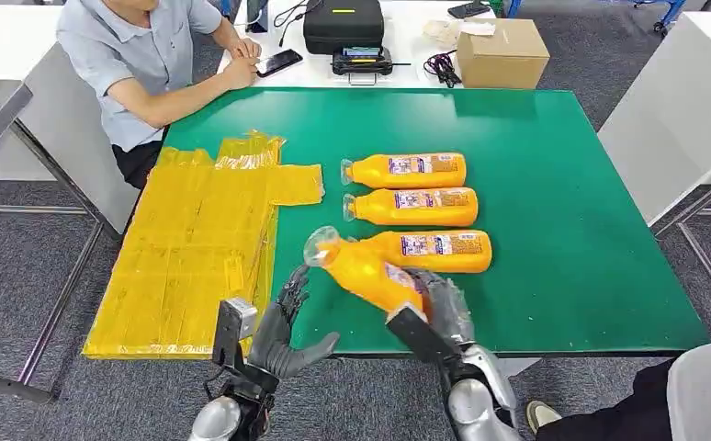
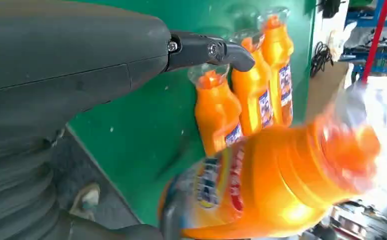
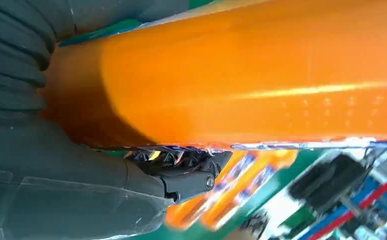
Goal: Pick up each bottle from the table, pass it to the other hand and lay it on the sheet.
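Sheeting first: the yellow sheet (image 1: 200, 253) covers the worktop's left edge, overhanging the green worktop (image 1: 563, 184) on that side. I see my left hand (image 1: 283, 335) just off the front edge, beside the sheet's near corner, fingers spread and holding nothing. To its right, my right hand (image 1: 434, 308) grips the base of an orange bottle (image 1: 361, 268), lifted and tilted, its clear cap pointing back-left toward the sheet. Three more orange bottles (image 1: 411, 207) lie on their sides in a row mid-worktop, caps left. A person (image 1: 141, 55) sits at the far left corner; a cardboard box (image 1: 503, 53) stands beyond the far edge.
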You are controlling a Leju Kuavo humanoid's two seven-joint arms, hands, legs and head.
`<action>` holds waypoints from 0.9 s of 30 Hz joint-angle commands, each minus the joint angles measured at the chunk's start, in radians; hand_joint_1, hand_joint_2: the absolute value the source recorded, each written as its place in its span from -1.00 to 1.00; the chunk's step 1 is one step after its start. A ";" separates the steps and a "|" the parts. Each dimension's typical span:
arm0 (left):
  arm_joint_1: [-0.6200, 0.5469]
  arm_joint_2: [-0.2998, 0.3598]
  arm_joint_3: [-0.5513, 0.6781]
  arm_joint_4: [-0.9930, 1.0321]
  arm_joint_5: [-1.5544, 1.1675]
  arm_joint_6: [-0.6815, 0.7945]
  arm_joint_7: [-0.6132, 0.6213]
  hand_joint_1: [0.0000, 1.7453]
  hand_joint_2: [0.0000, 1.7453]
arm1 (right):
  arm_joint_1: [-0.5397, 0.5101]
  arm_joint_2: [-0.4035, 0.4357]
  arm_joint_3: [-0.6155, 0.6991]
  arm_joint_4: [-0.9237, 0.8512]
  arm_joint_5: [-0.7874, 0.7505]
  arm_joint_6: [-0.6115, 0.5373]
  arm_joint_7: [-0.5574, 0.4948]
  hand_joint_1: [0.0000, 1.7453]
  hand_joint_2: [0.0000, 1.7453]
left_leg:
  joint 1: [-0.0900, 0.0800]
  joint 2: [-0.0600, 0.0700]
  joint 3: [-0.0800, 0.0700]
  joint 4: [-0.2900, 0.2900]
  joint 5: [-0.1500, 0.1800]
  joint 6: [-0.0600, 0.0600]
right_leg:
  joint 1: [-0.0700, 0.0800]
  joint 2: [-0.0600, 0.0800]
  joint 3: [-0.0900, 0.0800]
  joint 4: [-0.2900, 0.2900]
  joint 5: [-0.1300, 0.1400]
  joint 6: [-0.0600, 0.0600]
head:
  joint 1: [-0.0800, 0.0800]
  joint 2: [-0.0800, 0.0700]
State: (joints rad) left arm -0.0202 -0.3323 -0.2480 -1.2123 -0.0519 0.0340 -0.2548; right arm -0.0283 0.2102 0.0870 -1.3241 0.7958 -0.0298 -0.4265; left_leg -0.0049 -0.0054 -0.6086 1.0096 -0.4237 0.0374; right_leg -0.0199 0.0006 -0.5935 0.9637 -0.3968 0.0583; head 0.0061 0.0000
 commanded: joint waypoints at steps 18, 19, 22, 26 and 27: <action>-0.114 -0.017 -0.046 0.183 0.267 -0.051 0.038 -1.00 1.00 | -0.112 0.019 0.138 0.197 0.002 -0.031 0.006 1.00 1.00 | 0.001 0.001 0.004 -0.001 -0.002 -0.002 | 0.001 0.000 0.005 -0.001 -0.001 -0.003 | 0.000 0.000; -0.108 -0.016 -0.055 0.168 0.259 -0.057 0.032 -1.00 1.00 | -0.114 0.017 0.136 0.212 -0.002 -0.033 0.005 1.00 1.00 | 0.001 0.001 0.004 0.000 -0.001 -0.002 | 0.001 0.001 0.004 -0.001 -0.001 -0.002 | 0.000 0.000; -0.104 -0.017 -0.071 0.146 0.240 -0.054 0.038 -1.00 1.00 | -0.111 0.013 0.135 0.217 -0.005 -0.043 0.000 1.00 1.00 | 0.001 0.000 0.003 0.000 -0.001 -0.001 | 0.001 -0.001 0.003 -0.001 -0.001 -0.002 | 0.000 0.000; -0.133 -0.017 -0.080 0.195 0.258 -0.031 0.034 -1.00 1.00 | -0.121 0.024 0.141 0.214 -0.032 -0.025 -0.009 1.00 1.00 | 0.001 0.001 0.003 0.000 -0.002 -0.002 | 0.001 0.000 0.003 0.000 -0.001 -0.002 | 0.000 0.000; -0.133 -0.017 -0.080 0.195 0.258 -0.031 0.034 -1.00 1.00 | -0.121 0.024 0.141 0.214 -0.032 -0.025 -0.009 1.00 1.00 | 0.000 0.000 0.002 0.000 -0.001 -0.001 | 0.001 0.000 0.002 -0.001 -0.001 -0.001 | 0.000 0.000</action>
State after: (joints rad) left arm -0.0959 -0.3326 -0.3006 -1.1120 0.1900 -0.0179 -0.2186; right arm -0.0945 0.2480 0.2087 -1.1967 0.7900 -0.0664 -0.4253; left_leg -0.0048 -0.0052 -0.6091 1.0096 -0.4236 0.0374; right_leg -0.0200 0.0006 -0.5939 0.9638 -0.3968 0.0583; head 0.0061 0.0000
